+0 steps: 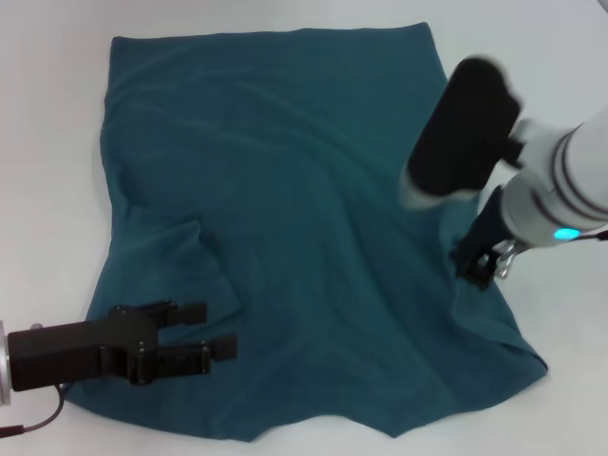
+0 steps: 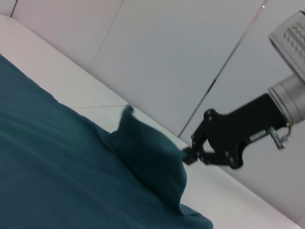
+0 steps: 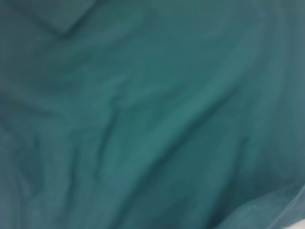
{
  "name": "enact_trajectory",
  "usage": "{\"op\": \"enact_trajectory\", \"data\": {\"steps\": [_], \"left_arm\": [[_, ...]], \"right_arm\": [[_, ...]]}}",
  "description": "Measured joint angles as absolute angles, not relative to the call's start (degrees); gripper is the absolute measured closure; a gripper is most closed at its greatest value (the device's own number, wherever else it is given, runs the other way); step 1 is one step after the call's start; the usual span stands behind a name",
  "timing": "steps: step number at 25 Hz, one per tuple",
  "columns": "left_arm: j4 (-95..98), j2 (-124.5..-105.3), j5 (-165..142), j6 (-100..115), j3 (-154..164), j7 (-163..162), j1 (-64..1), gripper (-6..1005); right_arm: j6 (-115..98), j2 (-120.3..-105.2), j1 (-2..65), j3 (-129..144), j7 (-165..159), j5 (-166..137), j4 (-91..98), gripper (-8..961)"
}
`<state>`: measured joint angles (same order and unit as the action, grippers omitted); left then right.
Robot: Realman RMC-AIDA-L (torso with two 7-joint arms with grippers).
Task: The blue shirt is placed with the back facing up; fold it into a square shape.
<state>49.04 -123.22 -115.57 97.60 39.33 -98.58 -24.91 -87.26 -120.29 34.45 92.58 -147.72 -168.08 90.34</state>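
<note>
- The blue shirt [image 1: 304,199] lay spread over a white table [image 1: 47,142], back side up, filling most of the head view.
- Its far hem ran nearly straight across the top of that view; the near edge was ragged and pointed, close to the robot.
- One flap was folded inward on the robot's left side, its edge forming a short diagonal crease just beyond the left gripper.
- Broad soft wrinkles ran diagonally through the middle of the fabric.
- The left gripper [image 1: 217,331] lay low over the near-left part of the shirt, pointing toward the robot's right, fingers apart with cloth beneath them and nothing visibly clamped between.
- The right gripper [image 1: 475,266] stood at the shirt's right edge, its arm coming in from the right and partly covering it.
- In the left wrist view, the same right gripper [image 2: 188,155] met a raised peak of shirt fabric [image 2: 152,162], pulled up off the table.
- It appeared clenched on that pinch of fabric, though the fingertips were small and partly hidden.
- The right wrist view showed only teal fabric [image 3: 152,114], close and wrinkled.
- A pale wall [image 2: 167,57] stood behind the table in the left wrist view.
</note>
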Motion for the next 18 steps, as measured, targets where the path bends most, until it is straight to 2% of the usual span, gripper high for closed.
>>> {"op": "enact_trajectory", "data": {"steps": [10, 18], "left_arm": [[48.86, -123.22, -115.57, 96.78, 39.21, -98.12, -24.72, 110], [48.89, -123.15, -115.6, 94.68, 39.16, -98.18, -24.7, 110]], "right_arm": [[-88.26, -120.48, 37.31, 94.92, -149.24, -167.96, 84.1, 831], [-87.21, -120.32, 36.7, 88.92, -148.87, -164.12, 83.86, 666]]}}
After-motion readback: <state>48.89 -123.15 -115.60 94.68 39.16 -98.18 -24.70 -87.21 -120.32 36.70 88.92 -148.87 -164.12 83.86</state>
